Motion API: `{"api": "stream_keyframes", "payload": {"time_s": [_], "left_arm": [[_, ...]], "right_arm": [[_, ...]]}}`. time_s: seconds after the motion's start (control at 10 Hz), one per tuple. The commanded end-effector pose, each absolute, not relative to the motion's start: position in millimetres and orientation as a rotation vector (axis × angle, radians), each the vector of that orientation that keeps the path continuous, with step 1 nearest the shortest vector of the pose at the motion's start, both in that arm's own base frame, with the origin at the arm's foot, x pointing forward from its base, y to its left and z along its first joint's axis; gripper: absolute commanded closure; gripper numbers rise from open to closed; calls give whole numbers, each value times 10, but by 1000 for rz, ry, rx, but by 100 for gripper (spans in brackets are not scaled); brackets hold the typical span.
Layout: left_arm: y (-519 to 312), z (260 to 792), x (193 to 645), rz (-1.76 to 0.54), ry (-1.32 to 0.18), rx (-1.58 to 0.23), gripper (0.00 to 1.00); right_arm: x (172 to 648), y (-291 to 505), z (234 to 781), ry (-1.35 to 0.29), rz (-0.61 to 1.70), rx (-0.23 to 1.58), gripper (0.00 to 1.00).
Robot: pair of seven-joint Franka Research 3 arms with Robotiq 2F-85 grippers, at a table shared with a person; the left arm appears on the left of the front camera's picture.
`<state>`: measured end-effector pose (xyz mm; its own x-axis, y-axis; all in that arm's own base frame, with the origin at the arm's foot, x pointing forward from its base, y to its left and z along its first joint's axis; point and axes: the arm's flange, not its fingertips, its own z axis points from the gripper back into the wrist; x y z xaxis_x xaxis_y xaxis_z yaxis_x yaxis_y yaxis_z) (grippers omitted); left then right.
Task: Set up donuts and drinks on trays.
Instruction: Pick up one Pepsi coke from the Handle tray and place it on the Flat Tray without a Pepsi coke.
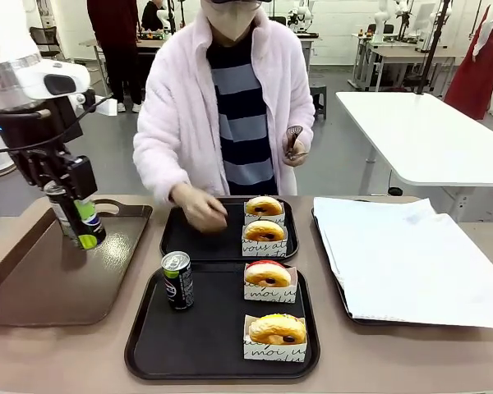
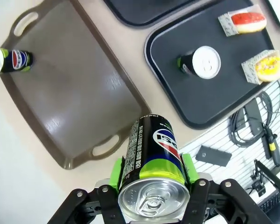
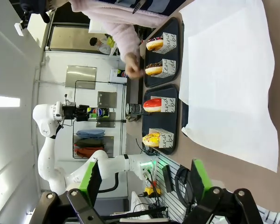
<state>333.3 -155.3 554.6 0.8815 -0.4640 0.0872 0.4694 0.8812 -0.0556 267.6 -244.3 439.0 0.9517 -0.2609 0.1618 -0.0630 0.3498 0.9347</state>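
Observation:
My left gripper [image 1: 76, 215] is shut on a black and green soda can [image 2: 151, 161], held above the brown handled tray [image 1: 33, 279]. The near black tray [image 1: 214, 345] carries an upright can [image 1: 177, 280], a red donut [image 1: 267, 279] and a yellow donut [image 1: 277, 328], each in a white sleeve. On the far black tray [image 1: 222, 245] sit two more sleeved donuts [image 1: 264, 219], with the person's hand [image 1: 199, 210] reaching onto it. Another can [image 2: 14, 60] stands at the brown tray's edge [image 2: 79, 93]. My right gripper [image 3: 144, 179] is open and holds nothing.
A tray lined with white paper [image 1: 411, 258] fills the right of the table. The person stands at the far side and holds a small object in the other hand [image 1: 294, 148]. Cables and small gear [image 2: 252, 130] lie beyond the table's near edge.

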Motion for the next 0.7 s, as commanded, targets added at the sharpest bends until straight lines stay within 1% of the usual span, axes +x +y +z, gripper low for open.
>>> {"api": "stream_keyframes", "payload": {"time_s": [0.0, 0.1, 0.3, 0.4, 0.6], "left_arm": [[-1811, 5508, 3681, -440, -112, -27, 42], [-1971, 5470, 3937, -430, -121, -9, 42], [-2268, 5287, 4393, -382, -55, -44, 42], [-2421, 5203, 4696, -363, -43, -30, 42], [-2657, 4956, 5011, -335, -30, 4, 42]], "right_arm": [[2682, -2450, 4390, -315, -124, 1224, 0], [2682, -2450, 4390, -315, -124, 1224, 0], [2682, -2450, 4390, -315, -124, 1224, 0], [2682, -2450, 4390, -315, -124, 1224, 0], [2682, -2450, 4390, -315, -124, 1224, 0]]}}
